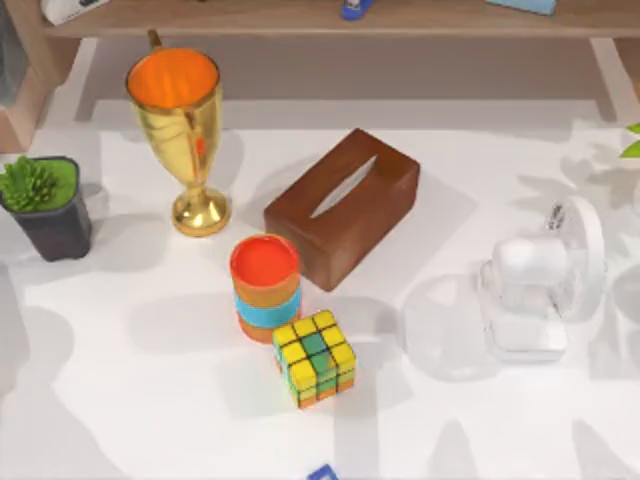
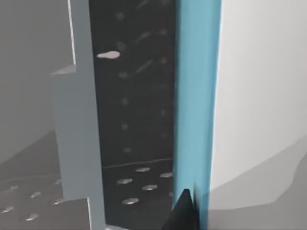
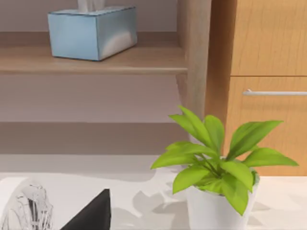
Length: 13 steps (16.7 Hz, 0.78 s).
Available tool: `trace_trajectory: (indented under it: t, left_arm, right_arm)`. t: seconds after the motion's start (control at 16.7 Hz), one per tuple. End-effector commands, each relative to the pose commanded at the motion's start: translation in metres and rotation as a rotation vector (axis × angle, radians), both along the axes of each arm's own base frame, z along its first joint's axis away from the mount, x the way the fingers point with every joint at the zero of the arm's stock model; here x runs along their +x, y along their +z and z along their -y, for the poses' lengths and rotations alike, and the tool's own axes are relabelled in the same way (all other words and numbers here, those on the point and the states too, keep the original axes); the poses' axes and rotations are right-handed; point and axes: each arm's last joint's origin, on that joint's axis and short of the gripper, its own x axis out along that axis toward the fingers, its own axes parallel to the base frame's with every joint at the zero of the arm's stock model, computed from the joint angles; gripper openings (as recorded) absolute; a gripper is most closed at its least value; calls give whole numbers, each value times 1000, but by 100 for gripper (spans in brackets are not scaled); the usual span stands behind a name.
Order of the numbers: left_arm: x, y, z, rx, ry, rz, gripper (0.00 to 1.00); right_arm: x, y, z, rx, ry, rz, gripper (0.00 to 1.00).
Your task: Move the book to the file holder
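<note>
The book (image 2: 196, 96) is right in front of my left wrist camera: a blue edge standing upright, running from top to bottom of the view. Just beside it is the file holder (image 2: 129, 120), a dark perforated panel and floor with a grey wall (image 2: 76, 120) on the far side of the slot. A dark tip of my left gripper (image 2: 184, 213) sits low against the book's blue edge, touching or very nearly. I cannot tell whether it is clamped on the book or released.

On the table (image 1: 120, 400) in the top view, a Rubik's cube (image 1: 314, 357) sits near the middle, touching a stacked orange-and-blue cup (image 1: 266, 285). Behind them a brown tissue box (image 1: 342, 205) lies at an angle. To the left stand a gold goblet (image 1: 180, 135) and a small plant in a dark pot (image 1: 45, 205). A white fan (image 1: 540, 285) is at the right.

My right gripper (image 3: 91, 213) is a dark wedge low in its wrist view, near a leafy plant in a white pot (image 3: 216, 191); I cannot tell its state. A pale blue tissue box (image 3: 91, 31) rests on a wooden shelf (image 3: 144, 60) beyond.
</note>
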Motion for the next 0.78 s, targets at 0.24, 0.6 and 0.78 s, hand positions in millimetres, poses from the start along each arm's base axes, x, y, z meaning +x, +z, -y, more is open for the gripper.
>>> trace_trajectory:
  t: [0.24,0.6,0.78]
  left_arm:
    - [4,3,-1,2,4,8,0]
    - [30,-4,1,0,0,0,0]
    - [30,-4,1,0,0,0,0]
  right_arm:
    - [0,0,0,0,0,0,100]
    - [0,0,0,0,0,0,100]
    - [0,0,0,0,0,0,100]
